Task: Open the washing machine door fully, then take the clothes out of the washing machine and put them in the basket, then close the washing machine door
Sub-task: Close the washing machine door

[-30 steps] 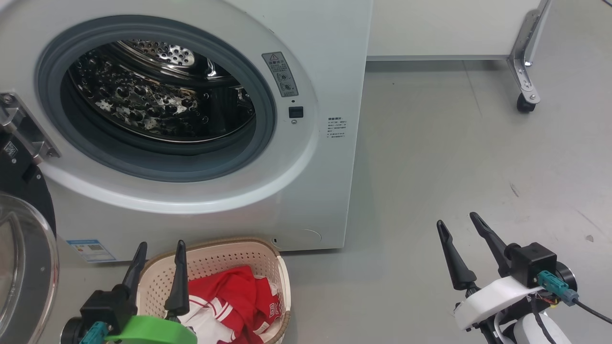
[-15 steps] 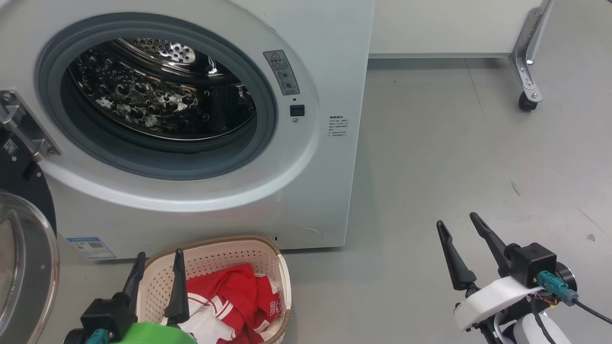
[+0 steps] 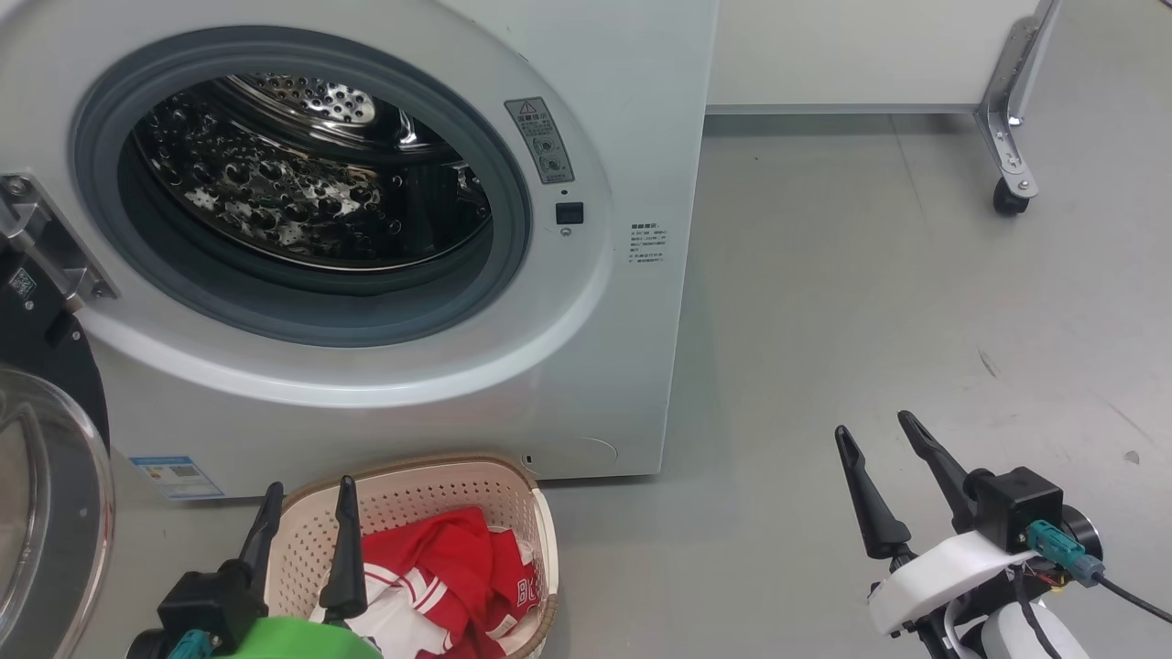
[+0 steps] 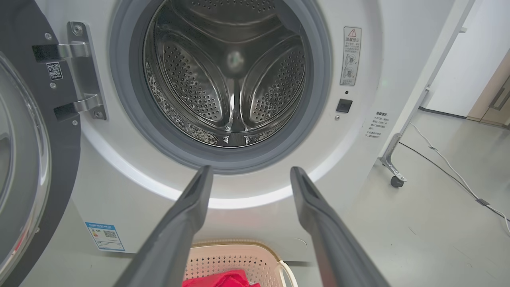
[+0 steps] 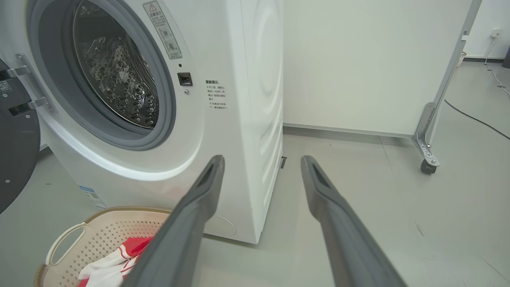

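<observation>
- The clothes, red with white striped trim, lie heaped in the basket.
- The basket stands on the floor just before the lower front edge of the washing machine, under the round opening. Its brown rim lies near the blue label.
- The perforated steel drum is open to view inside the grey gasket.
- The washing machine door is swung wide to the left on its metal hinge. Its black rim and glass bowl sit at the left edge of the head view, apart from the basket.
- The left pincer hovers over the basket's left side, fingers spread wide with nothing between them, pointing at the machine's front.
- The right pincer hangs well to the right of the machine over grey floor, spread wide and holding nothing.
- Floor stretches from the machine's right corner to a white panel, whose castor stands at the far right. A cable lies beyond it.
</observation>
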